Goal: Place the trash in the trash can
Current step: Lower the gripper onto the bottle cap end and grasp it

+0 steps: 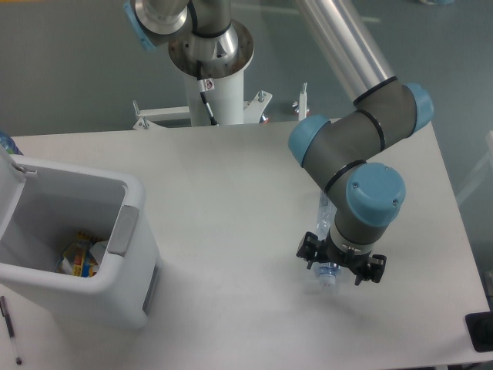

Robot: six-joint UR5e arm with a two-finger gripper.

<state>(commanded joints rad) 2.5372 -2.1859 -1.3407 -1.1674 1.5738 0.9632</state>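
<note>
A slim clear plastic bottle (324, 212) lies on the white table at the right, its capped end (328, 279) pointing toward the front edge. My gripper (340, 268) hangs straight down over that end. Its black fingers (308, 250) are spread on either side of the bottle, and it looks open, with the tips hidden under the wrist. The trash can (127, 231), a large white bin with a grey handle panel, stands at the left with its lid up. Colourful wrappers (77, 258) lie inside it, with a pale scrap beside them. I cannot make out the crumpled wrapper for certain.
The robot's white pedestal (209, 73) stands behind the table's far edge. A pen (11, 331) lies by the front left corner. A black object (480, 331) sits past the front right corner. The table's right edge runs close to the arm.
</note>
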